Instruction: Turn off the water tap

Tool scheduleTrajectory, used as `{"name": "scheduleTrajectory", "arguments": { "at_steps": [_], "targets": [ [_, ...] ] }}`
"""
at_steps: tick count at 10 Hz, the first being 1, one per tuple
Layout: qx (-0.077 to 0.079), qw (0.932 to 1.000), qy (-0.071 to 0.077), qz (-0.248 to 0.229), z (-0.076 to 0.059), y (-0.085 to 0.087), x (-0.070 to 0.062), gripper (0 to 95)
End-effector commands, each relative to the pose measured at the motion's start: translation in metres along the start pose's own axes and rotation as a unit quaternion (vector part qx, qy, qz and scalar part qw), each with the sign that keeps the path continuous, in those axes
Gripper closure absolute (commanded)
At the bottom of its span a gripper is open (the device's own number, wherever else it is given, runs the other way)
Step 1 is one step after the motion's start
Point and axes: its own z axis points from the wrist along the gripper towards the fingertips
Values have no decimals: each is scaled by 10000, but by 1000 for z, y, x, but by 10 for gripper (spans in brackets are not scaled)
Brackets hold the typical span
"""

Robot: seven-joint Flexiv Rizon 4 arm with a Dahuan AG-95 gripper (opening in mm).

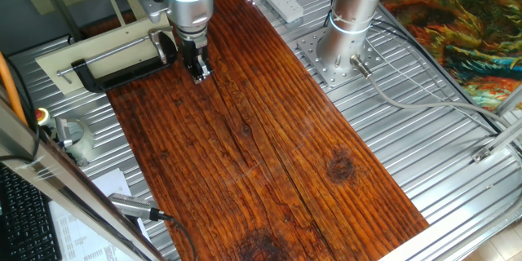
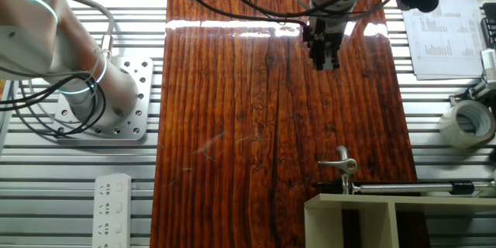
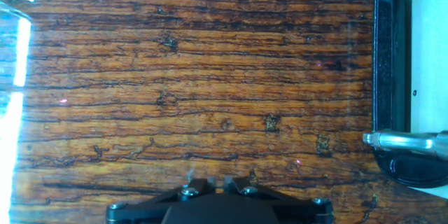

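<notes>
The water tap is a small chrome fitting with a lever. It stands at the board's edge, held by a black C-clamp against a beige box. In the hand view its chrome lever pokes in from the right, over the clamp's black jaw. My gripper hangs over the wooden board, apart from the tap. Its fingertips stand close together and hold nothing. In the one fixed view the gripper is just right of the clamp.
The arm's base is bolted to the metal table beside the board. A power strip, a roll of tape and printed sheets lie around the board.
</notes>
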Motion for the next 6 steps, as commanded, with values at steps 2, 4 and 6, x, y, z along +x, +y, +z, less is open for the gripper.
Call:
{"name": "scheduleTrajectory", "arguments": {
  "at_steps": [2, 4, 6],
  "targets": [
    [32, 10000, 34, -68, -2, -5, 1, 950],
    [29, 9999, 34, -103, -1, -7, 1, 950],
    [19, 9999, 34, -147, 3, -9, -1, 950]
  ]
}}
